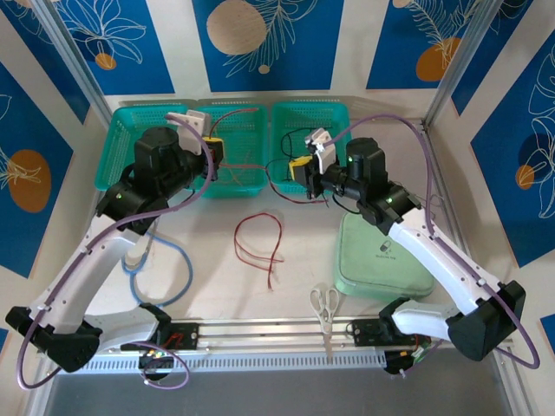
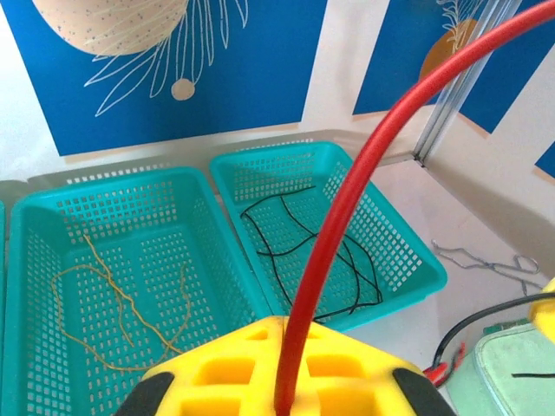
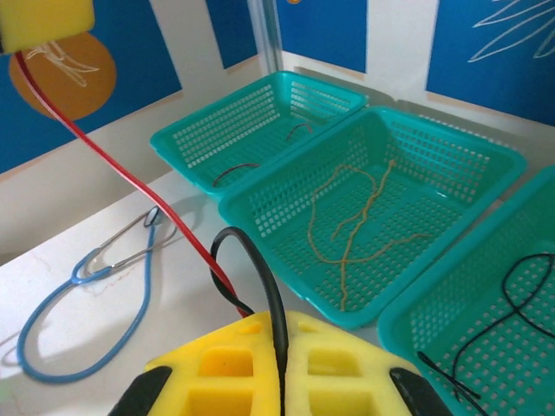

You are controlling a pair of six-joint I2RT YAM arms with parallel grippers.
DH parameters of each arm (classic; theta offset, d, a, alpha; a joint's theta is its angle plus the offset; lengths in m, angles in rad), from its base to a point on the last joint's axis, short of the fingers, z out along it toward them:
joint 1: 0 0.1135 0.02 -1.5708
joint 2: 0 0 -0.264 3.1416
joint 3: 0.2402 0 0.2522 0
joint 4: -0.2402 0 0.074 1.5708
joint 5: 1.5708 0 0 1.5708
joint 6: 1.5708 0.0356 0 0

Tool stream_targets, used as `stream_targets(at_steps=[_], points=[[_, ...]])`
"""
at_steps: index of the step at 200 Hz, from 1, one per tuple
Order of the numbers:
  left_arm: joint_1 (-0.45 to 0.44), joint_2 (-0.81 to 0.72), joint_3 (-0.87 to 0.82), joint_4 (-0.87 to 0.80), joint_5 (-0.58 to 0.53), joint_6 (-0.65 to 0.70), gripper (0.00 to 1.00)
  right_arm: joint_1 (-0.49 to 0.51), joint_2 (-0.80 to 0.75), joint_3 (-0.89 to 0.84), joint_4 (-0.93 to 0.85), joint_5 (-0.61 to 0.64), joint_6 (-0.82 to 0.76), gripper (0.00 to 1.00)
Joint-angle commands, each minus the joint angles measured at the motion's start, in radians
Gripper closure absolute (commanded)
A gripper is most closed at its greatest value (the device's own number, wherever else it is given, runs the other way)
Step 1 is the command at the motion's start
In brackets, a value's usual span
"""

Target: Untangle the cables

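My left gripper (image 1: pixel 212 149) hangs over the left and middle teal baskets, its yellow pads (image 2: pixel 225 373) shut on a red cable (image 2: pixel 347 208) that arcs up and to the right. Over the right basket's front edge, my right gripper (image 1: pixel 301 169) is shut on a black cable (image 3: pixel 260 269). That black cable loops out of the pads and crosses the red cable (image 3: pixel 130 182), which stretches up to the left gripper's pad (image 3: pixel 43 22). Another red cable (image 1: pixel 258 238) lies looped on the table between the arms. A tan cable (image 3: pixel 355 217) lies in the middle basket and a black one (image 2: pixel 312 251) in the right basket.
Three teal baskets (image 1: pixel 238 186) stand in a row at the back. A blue stethoscope (image 1: pixel 165 277) lies at the left by the left arm. A pale green case (image 1: pixel 381 256) sits under the right arm, and scissors (image 1: pixel 325 303) lie near the front rail.
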Motion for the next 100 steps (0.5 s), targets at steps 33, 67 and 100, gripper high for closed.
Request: stream_targets(at_steps=[33, 67, 100], points=[[0.072, 0.026, 0.027, -0.009, 0.090, -0.055, 1.00, -0.046, 0.008, 0.075, -0.032, 0.153, 0.088, 1.00], [0.123, 0.016, 0.015, -0.043, 0.105, -0.060, 1.00, -0.064, 0.016, 0.095, -0.043, 0.164, 0.082, 1.00], [0.175, -0.004, -0.014, -0.042, 0.133, -0.068, 1.00, -0.089, 0.030, 0.135, -0.065, 0.163, 0.089, 1.00]])
